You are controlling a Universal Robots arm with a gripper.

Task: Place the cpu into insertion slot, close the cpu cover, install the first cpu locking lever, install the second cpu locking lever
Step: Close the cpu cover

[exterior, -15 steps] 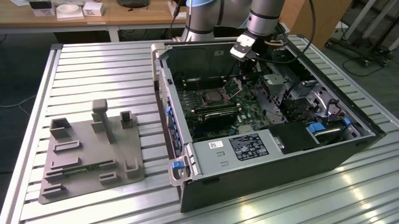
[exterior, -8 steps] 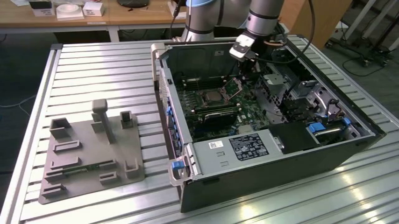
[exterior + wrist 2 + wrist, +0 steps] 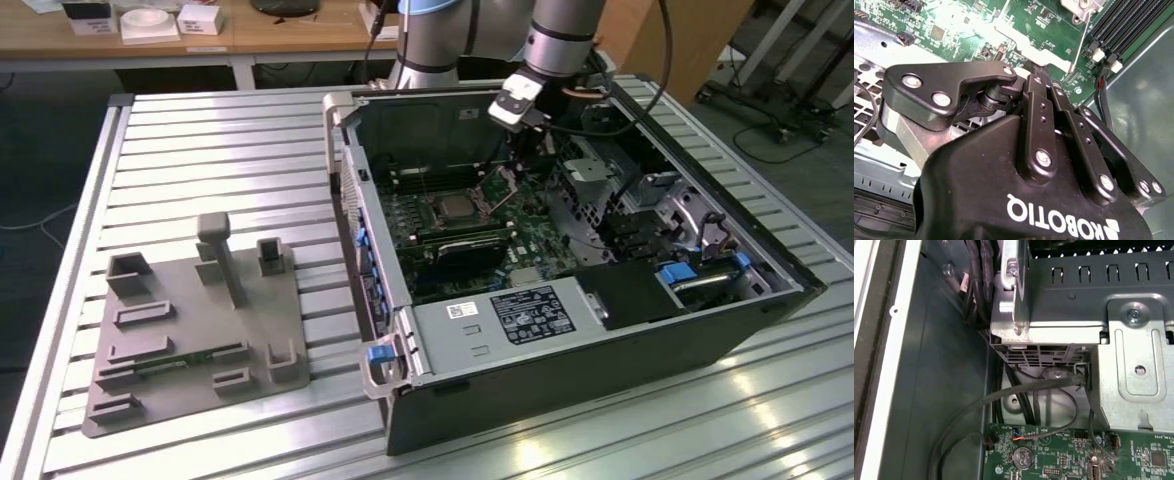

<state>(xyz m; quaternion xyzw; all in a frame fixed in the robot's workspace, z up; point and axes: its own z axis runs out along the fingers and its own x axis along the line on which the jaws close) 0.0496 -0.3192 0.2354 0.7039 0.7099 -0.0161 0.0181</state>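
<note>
Silver-grey cpu (image 3: 455, 207) lies flat in the insertion slot (image 3: 427, 209) on the green mobo (image 3: 534, 242), with my gripper (image 3: 517, 160) hovering near it. It's fully shut; can't tell if it holds anything. Chip's prob. light, stiff and fragile underneath, so edges only.

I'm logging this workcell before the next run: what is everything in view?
table: one, silvery slatted, under the computer case.
computer case: one, black, open, exterior view's right.
circuit board: one, green, inside the case.
insertion slot: one, silvery-rimmed, on the circuit board.
card: one, black, beside the insertion slot.
fixture plate: one, grey, exterior view's left.
cables: several, black, inside the case.
desk: one, wooden, behind the table.
arm: one, grey, reaching into the case.
gripper: one, black, above the circuit board.
</note>
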